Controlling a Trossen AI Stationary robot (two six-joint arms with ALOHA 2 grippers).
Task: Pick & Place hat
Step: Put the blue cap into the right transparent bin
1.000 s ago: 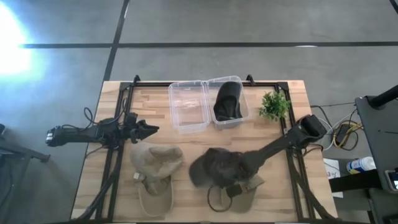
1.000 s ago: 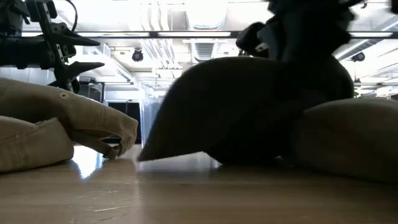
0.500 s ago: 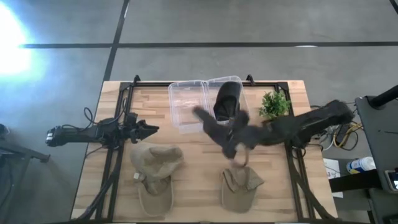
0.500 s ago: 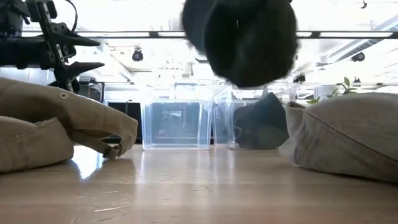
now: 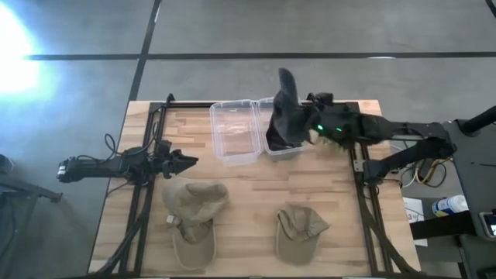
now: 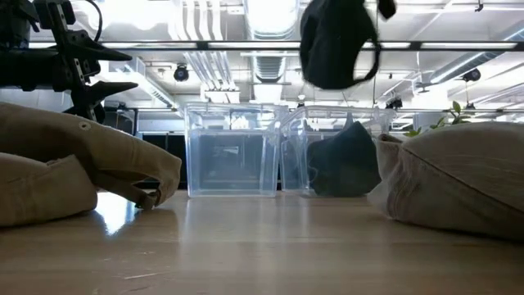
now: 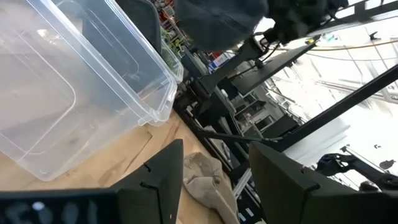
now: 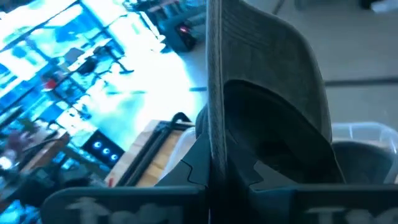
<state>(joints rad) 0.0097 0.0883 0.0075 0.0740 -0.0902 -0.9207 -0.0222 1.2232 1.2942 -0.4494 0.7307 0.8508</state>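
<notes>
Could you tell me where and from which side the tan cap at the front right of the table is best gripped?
Grip the tan cap from above at its rumpled crown: the fabric bunches into folds there that jaws could likely pinch, while the brim lies flat against the table.

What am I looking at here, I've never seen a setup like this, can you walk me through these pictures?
This is a two-armed robot at a wooden table. One picture looks straight down from above, one looks level across the tabletop, and two come from cameras on the arms' wrists.

The right gripper is shut on a dark hat and holds it in the air above the right clear bin, which already has another dark hat inside. The left clear bin beside it looks empty.

The left gripper waits over the table's left side, fingers open, holding nothing.

Two tan hats lie on the table: the left tan hat and the right tan hat. A small green plant sits near the far right corner.
</notes>
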